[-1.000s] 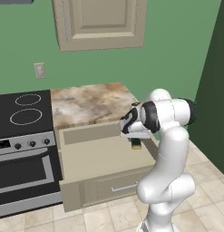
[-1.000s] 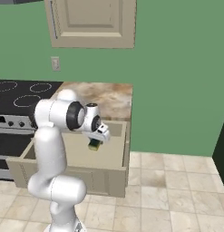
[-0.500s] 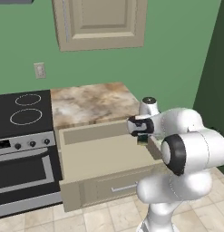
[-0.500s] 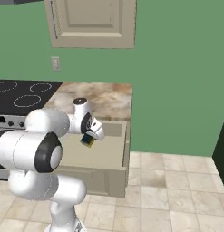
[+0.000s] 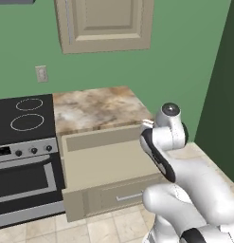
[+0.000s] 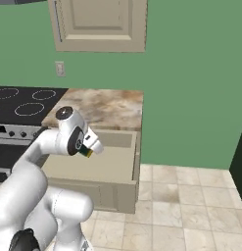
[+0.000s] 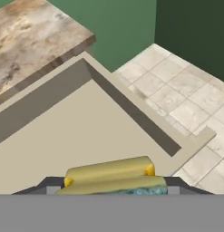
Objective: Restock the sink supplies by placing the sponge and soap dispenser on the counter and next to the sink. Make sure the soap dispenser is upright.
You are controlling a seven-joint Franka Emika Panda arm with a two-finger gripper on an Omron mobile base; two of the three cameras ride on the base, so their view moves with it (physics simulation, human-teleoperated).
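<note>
While the white arm's pincer (image 6: 89,147) was clenched on the small yellow block sponge (image 7: 111,177) with its blue-green layer, it hung above the open tan drawer (image 5: 109,161), lifted clear for carrying to the beige-brown marbled desk (image 5: 97,108) behind that drawer.

drawer (image 5: 106,163): pulled out under the counter, its floor bare and open from above; low walls ring it on all sides.
counter (image 5: 94,108): marbled slab just behind the drawer, top bare; its front edge overhangs the drawer's back wall.
cabinet (image 5: 105,23): hangs on the wall above the counter, capping the room over its back part.
stove (image 5: 23,118): flush against the counter's left side, flat top.
gripper (image 6: 89,147): over the drawer's right part, seemingly above the rim, jaws closed on the sponge (image 7: 114,174).
floor (image 6: 191,196): open tiles right of the drawer.
</note>
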